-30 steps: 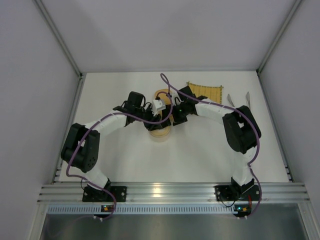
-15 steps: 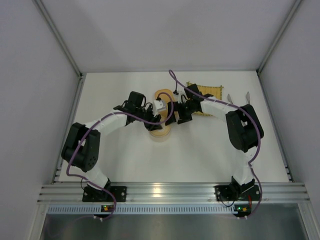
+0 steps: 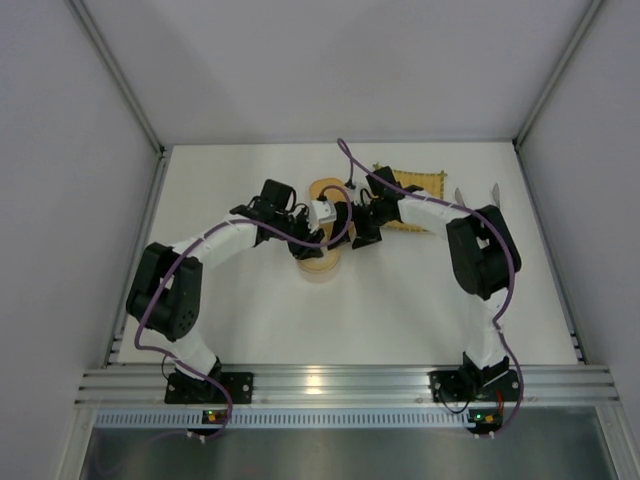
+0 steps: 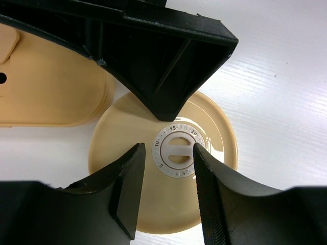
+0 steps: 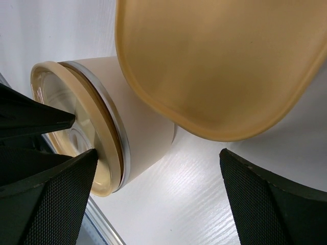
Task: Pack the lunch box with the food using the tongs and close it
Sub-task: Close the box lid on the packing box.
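one round tan lid (image 4: 168, 209) lies beneath the parted left pincer (image 4: 167, 153).

Left arm (image 3: 215, 240), right arm (image 3: 430, 212): white tubular links; black joint housings, the largest midway back from each pincer; a smaller black cluster directly behind each pincer. Purple cable (image 3: 340, 147) on each arm, starting just behind the pincer; it hangs in loose loops off the links and ends at the black base (image 3: 200, 386) farthest from the pincer. Left pincer (image 4: 167, 153): matt black wedge fingers (image 4: 125, 194), edges sharp. Right pincer (image 5: 158, 153): same black wedges; inner faces carry a fine grid texture.
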Robot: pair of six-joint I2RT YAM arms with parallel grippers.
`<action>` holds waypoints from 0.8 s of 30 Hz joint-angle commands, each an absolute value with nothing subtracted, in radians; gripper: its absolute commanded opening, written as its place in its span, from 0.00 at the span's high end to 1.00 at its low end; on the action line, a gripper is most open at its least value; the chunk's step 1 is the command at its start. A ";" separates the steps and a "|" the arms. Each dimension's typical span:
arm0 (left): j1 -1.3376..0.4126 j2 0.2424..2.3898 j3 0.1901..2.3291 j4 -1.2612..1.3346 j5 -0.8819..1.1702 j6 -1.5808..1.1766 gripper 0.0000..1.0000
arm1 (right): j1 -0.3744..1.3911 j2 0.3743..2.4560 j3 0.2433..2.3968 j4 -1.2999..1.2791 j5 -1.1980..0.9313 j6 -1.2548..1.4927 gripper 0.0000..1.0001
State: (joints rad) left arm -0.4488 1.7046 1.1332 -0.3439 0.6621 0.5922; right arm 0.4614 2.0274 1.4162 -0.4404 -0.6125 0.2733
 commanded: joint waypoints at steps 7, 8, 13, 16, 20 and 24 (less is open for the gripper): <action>-0.448 1.802 1.111 -0.607 0.420 0.704 0.53 | 0.456 2.111 1.420 -0.532 -0.448 0.232 0.01; -0.451 1.807 1.109 -0.621 0.413 0.710 0.53 | 0.457 2.111 1.420 -0.535 -0.446 0.232 0.01; -0.460 1.839 1.095 -0.658 0.410 0.741 0.54 | 0.457 2.118 1.414 -0.549 -0.436 0.222 0.00; -0.472 1.853 1.094 -0.678 0.420 0.747 0.55 | 0.457 2.121 1.416 -0.560 -0.430 0.213 0.01; -0.491 1.865 1.086 -0.684 0.414 0.749 0.55 | 0.462 2.123 1.411 -0.587 -0.425 0.190 0.01; -0.506 1.862 1.065 -0.692 0.416 0.746 0.56 | 0.465 2.111 1.381 -0.588 -0.425 0.175 0.01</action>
State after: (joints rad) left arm -0.4942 1.7302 1.1767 -0.4374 0.5598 0.7403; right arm 0.4618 2.0495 1.4399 -0.4614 -0.6178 0.2699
